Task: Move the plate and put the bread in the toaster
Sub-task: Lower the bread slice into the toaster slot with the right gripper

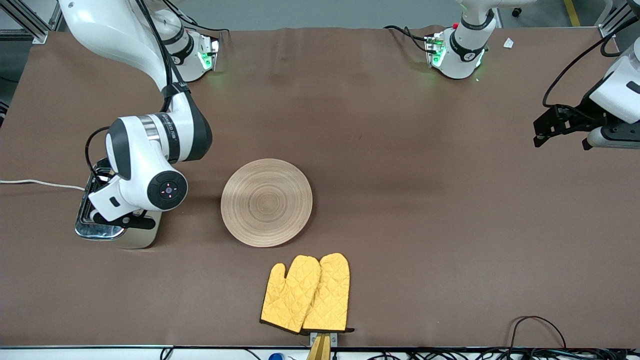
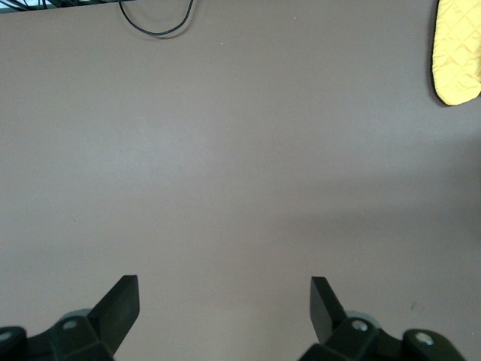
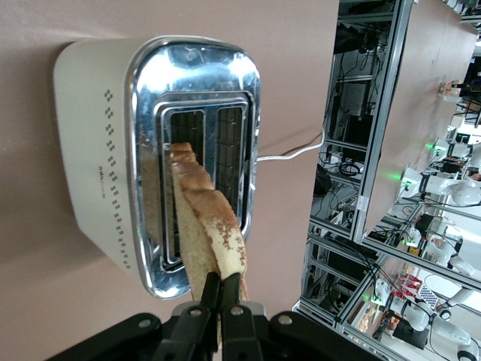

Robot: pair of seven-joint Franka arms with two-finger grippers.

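Note:
The toaster (image 1: 120, 235) stands toward the right arm's end of the table, mostly covered by the right arm's hand in the front view. The right wrist view shows its chrome top and two slots (image 3: 199, 150). My right gripper (image 3: 223, 289) is shut on the bread (image 3: 210, 218), a brown slice held on edge over the toaster, its lower end at the mouth of one slot. The round wooden plate (image 1: 266, 202) lies bare beside the toaster, toward the table's middle. My left gripper (image 1: 560, 141) waits open over the left arm's end of the table, and is also empty in its wrist view (image 2: 225, 301).
Two yellow oven mitts (image 1: 306, 292) lie nearer to the front camera than the plate; one shows in the left wrist view (image 2: 458, 53). The toaster's white cord (image 1: 40, 183) runs off the table's end. A black cable (image 1: 537, 325) loops at the front edge.

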